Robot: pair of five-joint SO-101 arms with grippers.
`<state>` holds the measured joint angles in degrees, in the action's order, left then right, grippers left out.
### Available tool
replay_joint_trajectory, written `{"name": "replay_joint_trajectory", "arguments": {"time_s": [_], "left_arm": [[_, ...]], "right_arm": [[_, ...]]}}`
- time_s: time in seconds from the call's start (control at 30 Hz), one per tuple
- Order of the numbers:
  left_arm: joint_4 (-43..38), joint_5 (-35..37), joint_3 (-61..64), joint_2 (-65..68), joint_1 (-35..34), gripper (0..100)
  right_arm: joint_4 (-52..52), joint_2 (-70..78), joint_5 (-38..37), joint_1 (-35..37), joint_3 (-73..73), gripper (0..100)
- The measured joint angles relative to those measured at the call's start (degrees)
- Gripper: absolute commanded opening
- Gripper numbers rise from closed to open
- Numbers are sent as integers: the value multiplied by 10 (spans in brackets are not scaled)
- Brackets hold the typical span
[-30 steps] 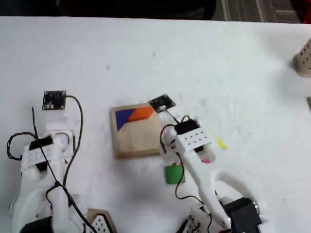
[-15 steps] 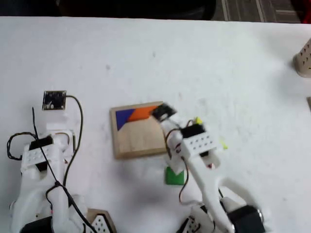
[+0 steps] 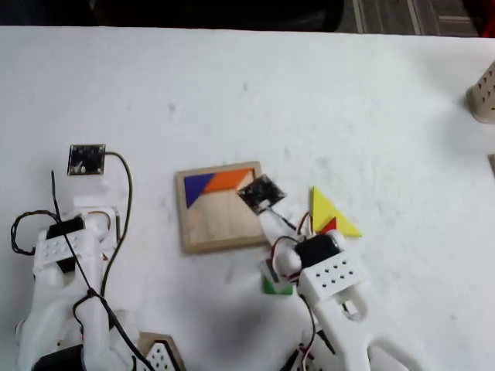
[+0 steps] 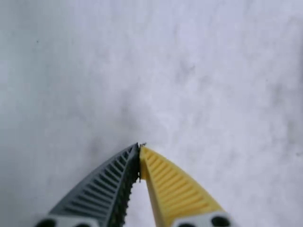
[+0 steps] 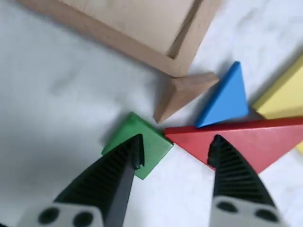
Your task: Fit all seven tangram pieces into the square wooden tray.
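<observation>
Right end effector [image 5: 176,144] gapes empty over green square [image 5: 152,141] and red triangle [image 5: 246,142]; its wrist view adds tan triangle [image 5: 182,92], blue triangle [image 5: 227,99] beside tray [image 5: 118,35]. Left end effector [image 4: 139,149] closed, empty.

High view: a fixed camera looking steeply down on the white table [image 3: 348,93], far enough off to take in most of it, with the tray [image 3: 220,224] near the middle. Left wrist view: low and close, facing bare table past the left gripper [image 4: 139,149], well to the left of the tray. Right wrist view (equally close): looking down past the right gripper [image 5: 177,142] at the tray's corner and the green piece [image 5: 151,139] beside it, both also in the high view.
</observation>
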<state>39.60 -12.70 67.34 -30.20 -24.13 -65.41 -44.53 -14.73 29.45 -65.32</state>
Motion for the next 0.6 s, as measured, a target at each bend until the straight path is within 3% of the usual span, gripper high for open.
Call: {"name": "replay_joint_trajectory", "arguments": {"time_s": [0.17, 0.43, 0.6], "left_arm": [[0, 0, 0, 0, 0, 20], [0, 0, 0, 0, 0, 20], [0, 0, 0, 0, 0, 20]], "right_arm": [[4, 25, -33, 20, 0, 198], [79, 33, 89, 24, 0, 198], [138, 55, 115, 25, -16, 198]]}}
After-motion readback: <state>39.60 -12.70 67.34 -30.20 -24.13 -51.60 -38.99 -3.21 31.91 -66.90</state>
